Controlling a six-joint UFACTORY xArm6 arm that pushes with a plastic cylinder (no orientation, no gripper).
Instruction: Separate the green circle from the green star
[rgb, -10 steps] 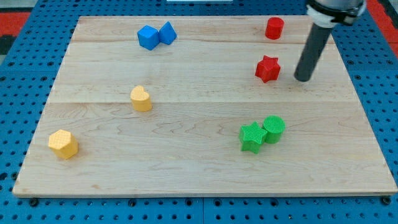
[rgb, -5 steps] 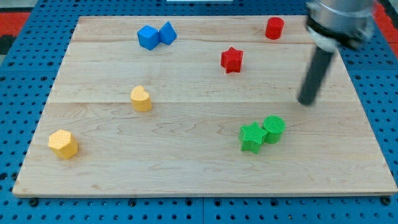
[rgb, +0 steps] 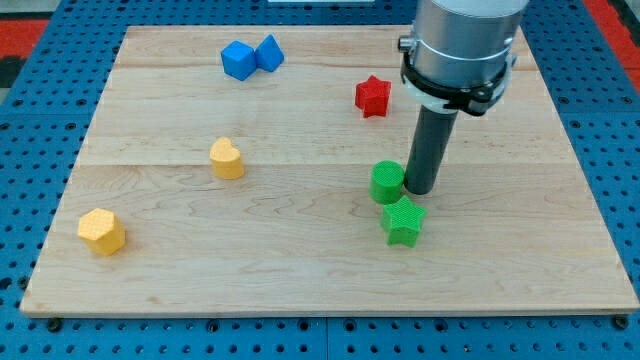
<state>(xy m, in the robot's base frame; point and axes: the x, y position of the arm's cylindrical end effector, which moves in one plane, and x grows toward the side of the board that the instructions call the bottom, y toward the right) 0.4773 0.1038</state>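
Observation:
The green circle (rgb: 387, 182) sits right of the board's middle. The green star (rgb: 403, 220) lies just below and slightly right of it; they look close or barely touching. My tip (rgb: 418, 190) stands against the circle's right side, just above the star. The rod rises from there to the arm's grey body at the view's top.
A red star (rgb: 372, 95) lies above the circle. Two blue blocks (rgb: 250, 56) sit together at the top left. A yellow heart (rgb: 227, 158) and a yellow hexagon (rgb: 102, 231) lie on the left. The arm's body hides the top right of the wooden board (rgb: 300, 290).
My tip moved left and down to the green pair. The green circle slid from the star's upper right to its upper left. The red star shifted up-left earlier; the red cylinder is now hidden.

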